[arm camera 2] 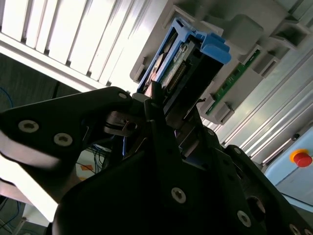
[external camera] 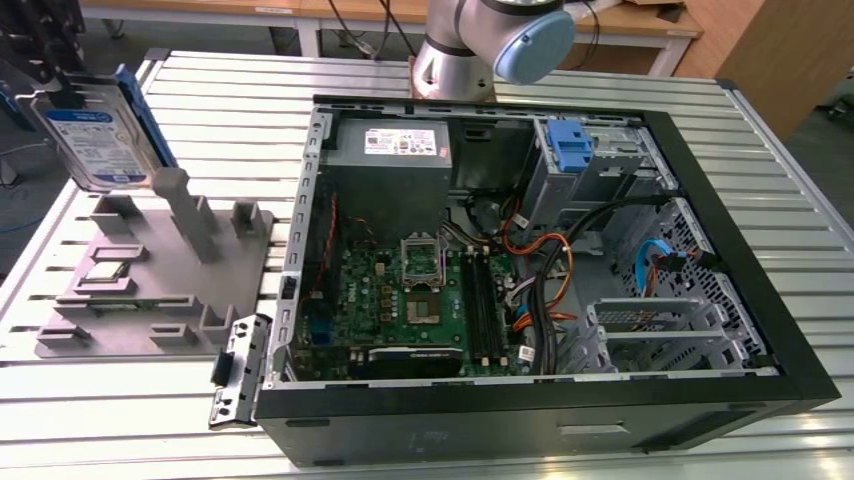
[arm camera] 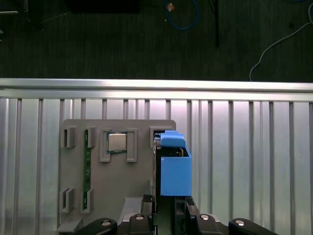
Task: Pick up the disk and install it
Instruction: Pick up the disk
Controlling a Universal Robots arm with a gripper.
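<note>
The disk, a silver drive with a blue-and-white label and blue side rails, stands on end at the exterior view's far left, just above the grey fixture. My gripper is at its upper end, shut on it. In the first wrist view the disk runs out from between the dark fingers, seen edge-on with its blue rail facing the camera. The second wrist view shows the disk clamped in my gripper, over the fixture.
An open computer case lies on the slatted metal table, with a grey power supply and a blue bracket in the drive bay at the back. The fixture also holds a processor chip and a green memory stick.
</note>
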